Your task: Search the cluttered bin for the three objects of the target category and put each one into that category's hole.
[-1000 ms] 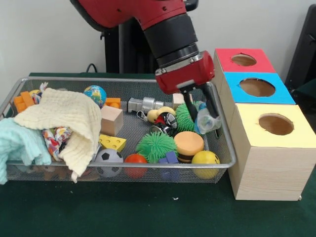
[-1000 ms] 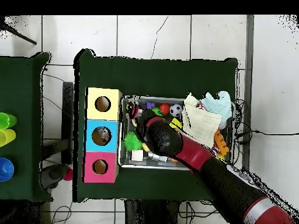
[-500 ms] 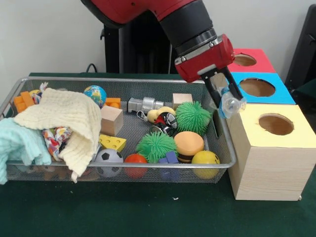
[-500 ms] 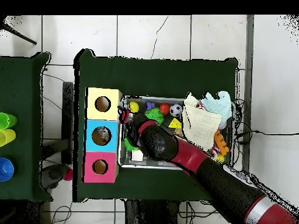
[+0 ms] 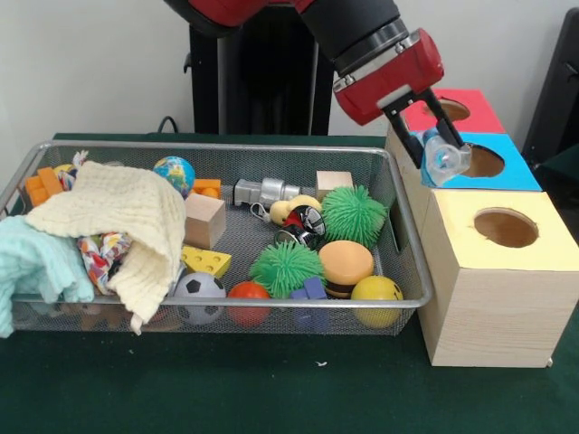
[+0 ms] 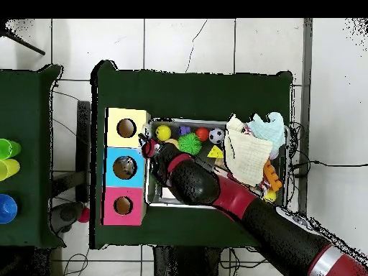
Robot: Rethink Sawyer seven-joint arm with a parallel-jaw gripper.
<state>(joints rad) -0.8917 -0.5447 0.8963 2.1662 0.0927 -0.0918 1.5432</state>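
Note:
My gripper [image 5: 441,152] is shut on a small clear, pale blue object [image 5: 446,160]. It hangs at the left edge of the blue-topped box [image 5: 507,174], beside that box's round hole [image 5: 481,161] and above the wire bin's right end. The red-topped box [image 5: 470,116] stands behind it and the yellow-topped box [image 5: 511,226] in front. In the overhead view the gripper [image 6: 149,149] sits between the bin [image 6: 153,202] and the row of boxes, near the seam of the yellow box [image 6: 126,128] and blue box [image 6: 124,167]; the arm hides the held object there.
The wire bin [image 5: 226,145] holds two green spiky balls [image 5: 353,215], a toy burger [image 5: 345,267], a yellow ball [image 5: 376,291], a soccer ball [image 5: 199,289], wooden blocks [image 5: 204,220], a globe ball [image 5: 174,171], and cream and mint cloths [image 5: 118,212] at the left.
The gripper has risen out of the bin with the clear object and moved right, from beside the green spiky ball to the blue box's edge.

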